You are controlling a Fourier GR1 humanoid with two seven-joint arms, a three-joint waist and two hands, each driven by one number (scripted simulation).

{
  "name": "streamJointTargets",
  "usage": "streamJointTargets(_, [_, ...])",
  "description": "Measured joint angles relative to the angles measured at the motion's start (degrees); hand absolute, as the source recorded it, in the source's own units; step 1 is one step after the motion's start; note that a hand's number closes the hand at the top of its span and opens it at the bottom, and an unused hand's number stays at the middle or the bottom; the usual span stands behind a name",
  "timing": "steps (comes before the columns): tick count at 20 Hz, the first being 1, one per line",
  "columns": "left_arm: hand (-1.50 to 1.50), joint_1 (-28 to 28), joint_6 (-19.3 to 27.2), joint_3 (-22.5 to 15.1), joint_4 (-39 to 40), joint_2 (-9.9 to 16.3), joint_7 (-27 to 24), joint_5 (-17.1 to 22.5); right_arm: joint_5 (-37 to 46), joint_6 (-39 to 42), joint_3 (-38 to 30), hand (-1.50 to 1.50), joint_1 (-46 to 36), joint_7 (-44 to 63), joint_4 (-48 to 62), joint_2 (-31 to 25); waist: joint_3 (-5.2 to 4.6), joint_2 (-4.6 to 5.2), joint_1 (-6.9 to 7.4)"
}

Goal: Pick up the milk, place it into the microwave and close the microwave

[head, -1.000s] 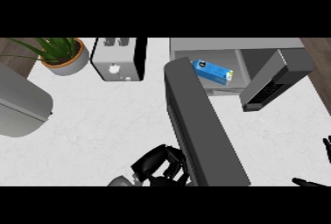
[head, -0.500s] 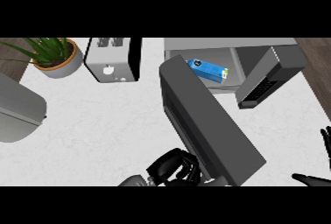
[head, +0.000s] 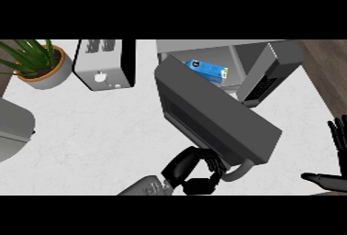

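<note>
- The blue rectangular milk carton (head: pixel 207 69) is lying inside the grey box-shaped microwave (head: pixel 203 48), well beyond the left hand and up-right of it, so placing looks done.
- The wide dark grey microwave door (head: pixel 217 119) is swinging out over the desk, its free edge sitting just above the left hand, with the curved grey door handle (head: pixel 238 172) just to that hand's right.
- The black left hand (head: pixel 193 170) is curling its fingers at the door's lower edge; it appears to be touching the door, holding nothing that can be made out.
- Judged from this, closing is the step in hand: pushing near the free edge, far from the hinge, and following the door's arc toward the cavity should be keeping the contact from slipping off.
- The black right hand (head: pixel 332 176) is resting open at the right edge, well apart from the door.
- Far up-left of the left hand are standing a silver toaster (head: pixel 103 64) and a green plant in a light grey pot (head: pixel 37 62) on the white marbled desk (head: pixel 102 124).
- The carton's label is showing pale marks, but no writing is readable.
</note>
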Motion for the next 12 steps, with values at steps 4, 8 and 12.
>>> streamJointTargets(4, [1.50,-3.6,3.4,-1.3,0.7,0.1,0.5,3.4,-1.0,0.6,1.0,-1.50,-1.0,1.9,-2.7,-0.5,-0.03,0.32,-1.88])
streamJointTargets(8, [1.50,-7.9,6.1,-1.2,1.0,-0.2,0.8,6.3,-1.6,1.6,2.4,-1.50,-1.7,3.5,-5.0,-1.1,-0.04,0.66,-3.84])
streamJointTargets(12, [1.50,-12.5,8.8,-0.1,1.8,-0.5,-0.4,8.3,-2.4,2.7,3.4,-1.50,-2.6,5.1,-7.0,-2.0,-0.01,1.05,-5.55])
